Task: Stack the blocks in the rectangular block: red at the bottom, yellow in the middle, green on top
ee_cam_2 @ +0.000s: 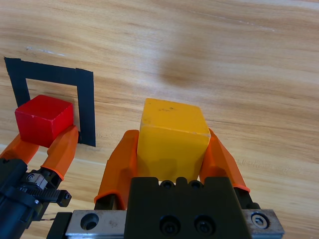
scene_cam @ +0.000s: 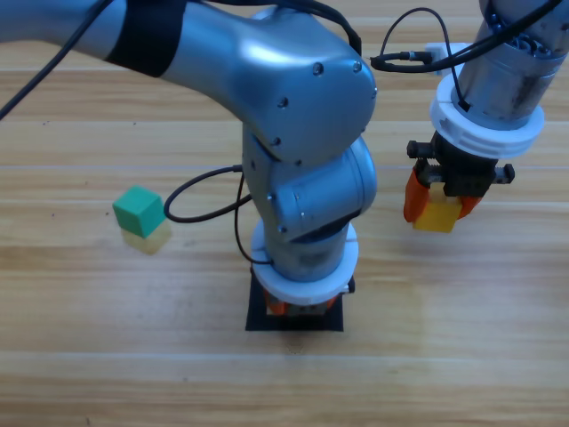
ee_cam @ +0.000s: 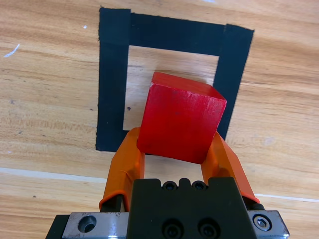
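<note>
On the wooden table [scene_cam: 80, 356], the left gripper [ee_cam: 174, 152] clamps the red cube [ee_cam: 180, 119] over the black tape square [ee_cam: 112, 74] at bottom centre; the right gripper [ee_cam_2: 172, 149], upper right, clamps the yellow cube [ee_cam_2: 172, 137]; the green cube [scene_cam: 139, 210] sits at left.

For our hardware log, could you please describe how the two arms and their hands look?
Both arms are glossy silver-grey with rounded joint housings and loose black cables. The left arm wears a black band near the picture's top. The left hand and the right hand each have two pointed orange jaws on a black body with a bolted metal plate.
</note>
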You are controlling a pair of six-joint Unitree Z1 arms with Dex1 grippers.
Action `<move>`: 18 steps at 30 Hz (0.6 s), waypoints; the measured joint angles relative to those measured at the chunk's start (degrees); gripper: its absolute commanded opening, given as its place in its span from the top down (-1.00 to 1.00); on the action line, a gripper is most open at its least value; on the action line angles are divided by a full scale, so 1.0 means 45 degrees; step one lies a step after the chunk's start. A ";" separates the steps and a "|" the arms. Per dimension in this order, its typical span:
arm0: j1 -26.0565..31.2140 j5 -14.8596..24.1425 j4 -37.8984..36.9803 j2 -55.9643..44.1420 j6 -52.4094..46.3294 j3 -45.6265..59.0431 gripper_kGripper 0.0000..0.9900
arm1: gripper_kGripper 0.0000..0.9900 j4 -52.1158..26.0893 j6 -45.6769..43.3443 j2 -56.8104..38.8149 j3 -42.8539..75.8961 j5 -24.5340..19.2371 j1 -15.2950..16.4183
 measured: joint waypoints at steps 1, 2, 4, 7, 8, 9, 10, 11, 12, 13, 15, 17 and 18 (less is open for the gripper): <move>0.0000 0.0000 0.0000 0.0000 0.0000 0.0042 0.84 | 1.00 0.0000 0.0000 0.0000 0.0000 0.0001 0.0000; 0.0000 0.0000 0.0000 0.0000 0.0000 0.0079 0.85 | 1.00 0.0000 0.0000 0.0000 0.0000 0.0001 0.0000; 0.0000 0.0000 0.0001 0.0000 0.0000 0.0128 0.84 | 1.00 0.0000 0.0000 0.0000 0.0000 0.0002 0.0000; 0.0000 0.0000 0.0000 0.0000 0.0000 0.0133 0.84 | 1.00 0.0000 0.0000 0.0001 0.0000 0.0002 0.0000; 0.0000 0.0000 0.0000 0.0000 0.0000 0.0133 0.84 | 1.00 0.0000 0.0000 0.0001 0.0000 0.0002 0.0000; 0.0000 0.0000 0.0001 0.0000 0.0000 0.0133 0.84 | 1.00 0.0000 0.0000 0.0001 0.0000 0.0002 0.0000; 0.0000 0.0000 0.0000 0.0000 -0.0001 0.0133 0.84 | 1.00 0.0000 0.0000 0.0001 0.0000 0.0002 0.0000; 0.0000 0.0000 0.0000 0.0000 -0.0001 0.0133 0.84 | 1.00 0.0000 0.0000 0.0001 0.0000 0.0002 0.0000; 0.0000 0.0000 0.0000 0.0000 -0.0001 0.0133 0.83 | 1.00 0.0000 0.0000 0.0001 0.0000 0.0002 0.0000; 0.0000 0.0000 0.0000 0.0000 -0.0001 0.0132 0.80 | 1.00 0.0000 0.0000 0.0001 0.0000 0.0002 0.0000; 0.0000 0.0000 0.0000 0.0000 -0.0001 0.0132 0.68 | 1.00 0.0000 0.0000 0.0001 0.0000 0.0002 0.0000; 0.0000 0.0000 0.0000 0.0000 -0.0001 0.0132 0.53 | 1.00 0.0001 0.0000 0.0001 0.0000 0.0001 0.0000; 0.0000 0.0000 0.0000 0.0000 -0.0001 0.0132 0.42 | 1.00 0.0001 0.0000 0.0001 0.0000 0.0002 0.0000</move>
